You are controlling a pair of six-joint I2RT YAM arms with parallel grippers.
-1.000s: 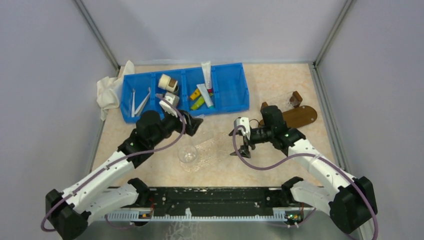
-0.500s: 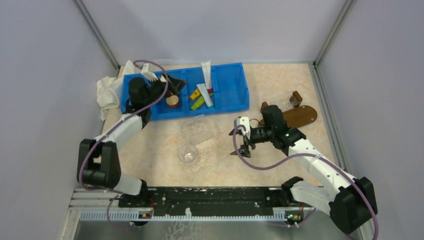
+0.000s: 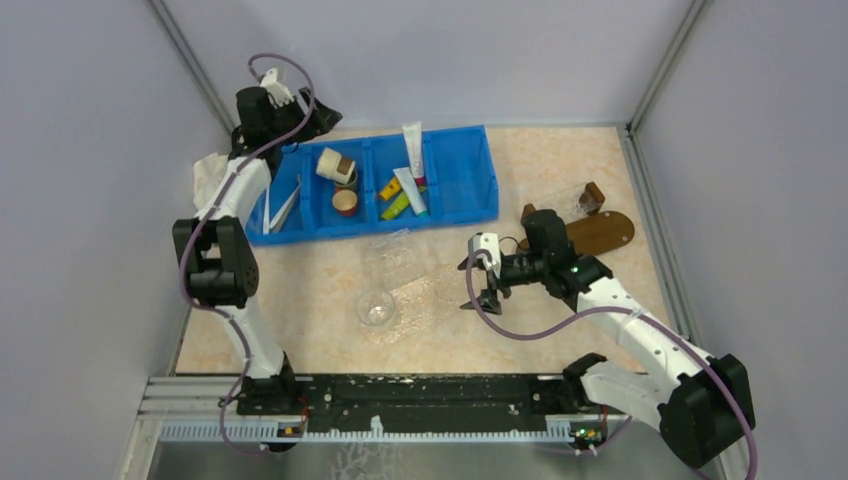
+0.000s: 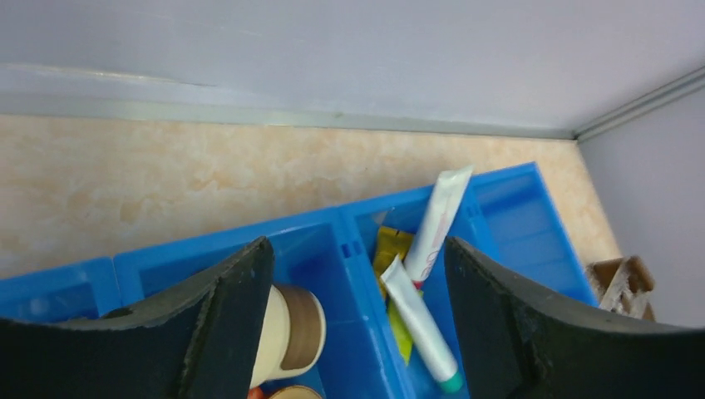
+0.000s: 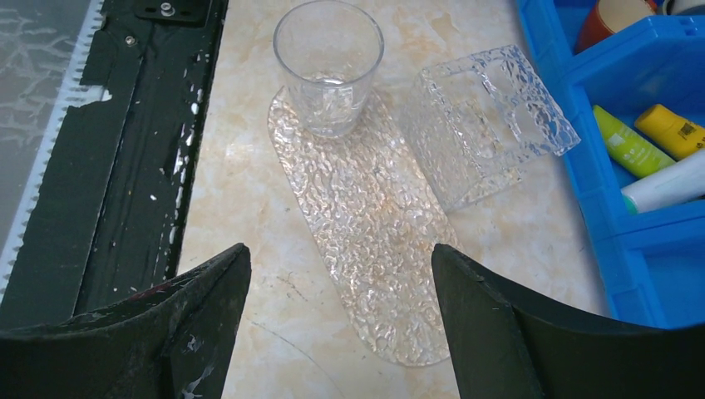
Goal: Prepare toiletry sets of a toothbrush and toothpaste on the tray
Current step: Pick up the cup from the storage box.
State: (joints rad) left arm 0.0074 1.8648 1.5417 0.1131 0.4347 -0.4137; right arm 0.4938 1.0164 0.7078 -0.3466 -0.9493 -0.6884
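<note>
The blue divided bin (image 3: 470, 190) holds toothbrushes (image 3: 285, 205) in its left compartment and white toothpaste tubes (image 3: 411, 190) with short yellow and green tubes (image 3: 396, 206) in a middle one. My left gripper (image 3: 322, 116) is open and empty, raised over the bin's back left corner. In its wrist view, the open gripper (image 4: 357, 316) frames a white toothpaste tube (image 4: 420, 312) and a cup (image 4: 287, 332). My right gripper (image 3: 480, 290) is open and empty; in its wrist view (image 5: 341, 332) it hovers over the near end of the clear textured tray (image 5: 374, 241).
A glass cup (image 3: 376, 308) stands on the clear tray's left end, a clear holder (image 3: 395, 258) lies beside it. Three round cups (image 3: 338, 168) sit in the bin. A white cloth (image 3: 215, 180) lies left of the bin. A brown wooden tray (image 3: 600, 232) sits at the right.
My left arm has swung from the middle of the table up to the far left, above the bin's back edge. The right arm has not moved.
</note>
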